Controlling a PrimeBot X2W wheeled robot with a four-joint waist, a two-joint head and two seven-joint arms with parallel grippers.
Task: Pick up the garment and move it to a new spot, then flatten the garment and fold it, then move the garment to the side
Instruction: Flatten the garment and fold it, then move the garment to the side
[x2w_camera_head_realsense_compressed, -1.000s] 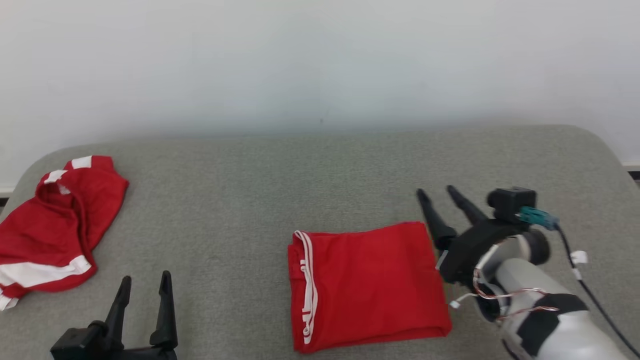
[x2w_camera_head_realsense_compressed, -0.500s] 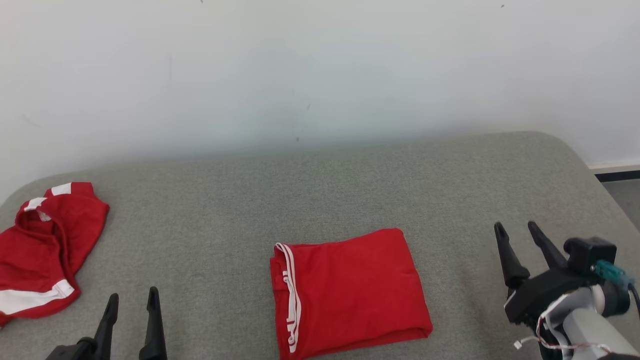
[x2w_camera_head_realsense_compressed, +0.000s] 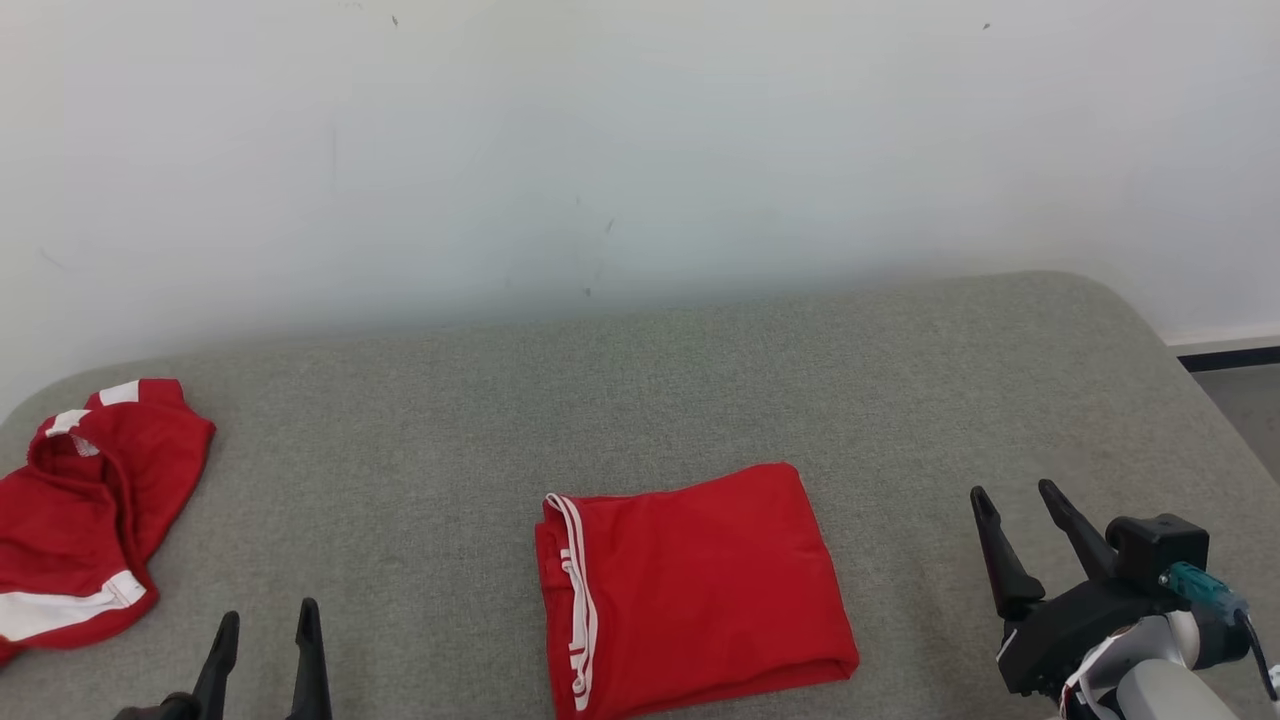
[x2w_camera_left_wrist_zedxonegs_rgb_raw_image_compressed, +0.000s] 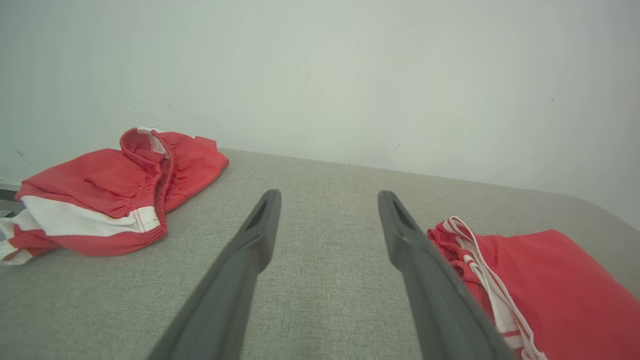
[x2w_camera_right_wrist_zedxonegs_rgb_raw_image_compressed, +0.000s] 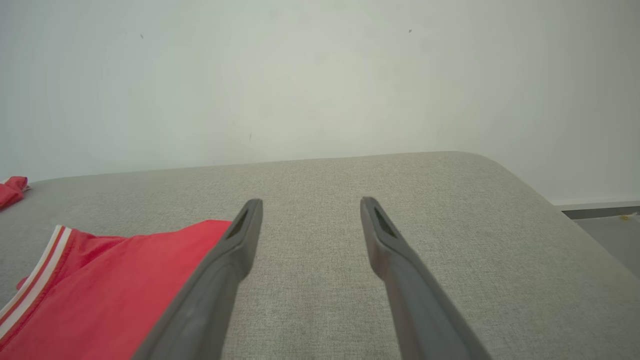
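The garment (x2w_camera_head_realsense_compressed: 700, 580), red with white stripes along its left edge, lies folded in a neat rectangle at the front middle of the grey padded surface (x2w_camera_head_realsense_compressed: 640, 400). It also shows in the left wrist view (x2w_camera_left_wrist_zedxonegs_rgb_raw_image_compressed: 550, 280) and the right wrist view (x2w_camera_right_wrist_zedxonegs_rgb_raw_image_compressed: 100, 295). My right gripper (x2w_camera_head_realsense_compressed: 1012, 489) stands open to the right of it, apart from the cloth, with nothing between its fingers (x2w_camera_right_wrist_zedxonegs_rgb_raw_image_compressed: 311, 200). My left gripper (x2w_camera_head_realsense_compressed: 268, 612) is open and empty at the lower left, well left of the folded garment (x2w_camera_left_wrist_zedxonegs_rgb_raw_image_compressed: 328, 194).
A second red and white garment (x2w_camera_head_realsense_compressed: 80, 520) lies crumpled at the surface's far left edge (x2w_camera_left_wrist_zedxonegs_rgb_raw_image_compressed: 115, 195). A pale wall rises behind. The surface rounds off at the right, with floor (x2w_camera_head_realsense_compressed: 1240, 400) beyond.
The head camera has tilted, shifting the whole picture. My right gripper has drawn back to the right, away from the folded garment's right edge. The garment lies as before.
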